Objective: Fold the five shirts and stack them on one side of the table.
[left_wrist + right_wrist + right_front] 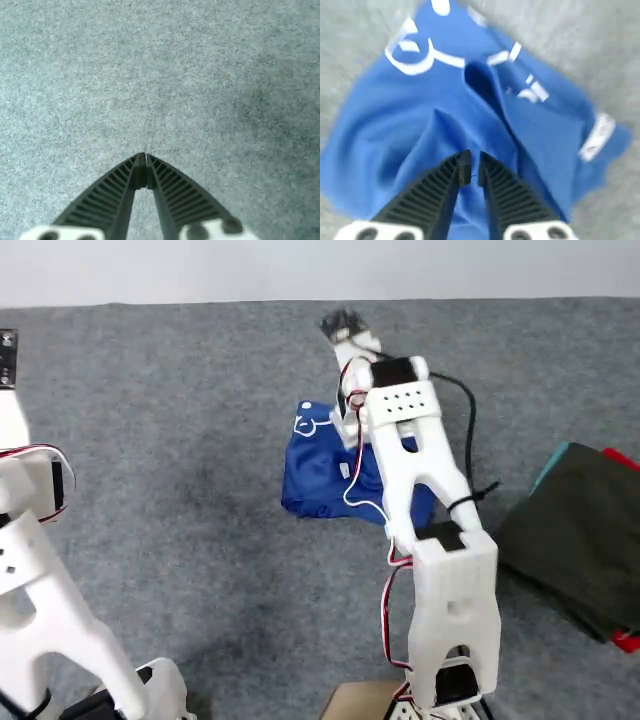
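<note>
A crumpled blue shirt [318, 472] with white print lies mid-table, partly hidden by the right arm above it. In the right wrist view my right gripper [471, 167] is slightly open and closing over a raised fold of this blue shirt [410, 125], and creases run up to the tips. At the table's right edge sits a pile of folded shirts [585, 530], dark green on top with teal and red edges showing beneath. My left gripper [145, 162] is shut with nothing in it, hanging over bare grey table [200, 75]. The left arm [35, 570] stands at the left edge.
The table top is grey felt [180, 440], open to the left of the blue shirt. A brown cardboard piece [355, 702] lies at the front edge beside the right arm's base. Red and white cables hang along both arms.
</note>
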Robot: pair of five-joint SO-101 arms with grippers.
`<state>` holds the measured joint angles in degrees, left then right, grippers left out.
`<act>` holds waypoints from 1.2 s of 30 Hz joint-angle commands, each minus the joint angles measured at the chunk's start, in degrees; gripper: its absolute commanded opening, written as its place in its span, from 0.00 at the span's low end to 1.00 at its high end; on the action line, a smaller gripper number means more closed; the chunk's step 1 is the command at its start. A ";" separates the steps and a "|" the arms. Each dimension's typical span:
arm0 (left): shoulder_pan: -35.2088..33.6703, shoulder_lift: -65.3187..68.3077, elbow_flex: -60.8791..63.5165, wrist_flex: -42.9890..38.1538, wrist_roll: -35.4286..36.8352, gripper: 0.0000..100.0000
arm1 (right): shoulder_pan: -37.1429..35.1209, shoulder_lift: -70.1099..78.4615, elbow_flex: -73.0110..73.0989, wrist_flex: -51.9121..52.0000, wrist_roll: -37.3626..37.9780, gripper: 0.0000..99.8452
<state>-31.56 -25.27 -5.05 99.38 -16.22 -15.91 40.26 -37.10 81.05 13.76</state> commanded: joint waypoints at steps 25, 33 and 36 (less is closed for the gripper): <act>-0.09 -1.41 -0.04 0.18 -0.44 0.01 | 6.73 -12.35 -0.53 20.26 2.29 0.01; -0.09 -1.41 -0.04 0.18 -0.44 0.01 | 1.36 -10.59 -0.53 2.15 2.37 0.01; -0.09 -1.41 -0.04 0.35 -0.44 0.01 | 1.10 -5.14 -0.53 -7.16 2.46 0.01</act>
<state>-31.56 -25.27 -5.05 99.38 -16.22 -14.24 32.70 -37.10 82.29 15.60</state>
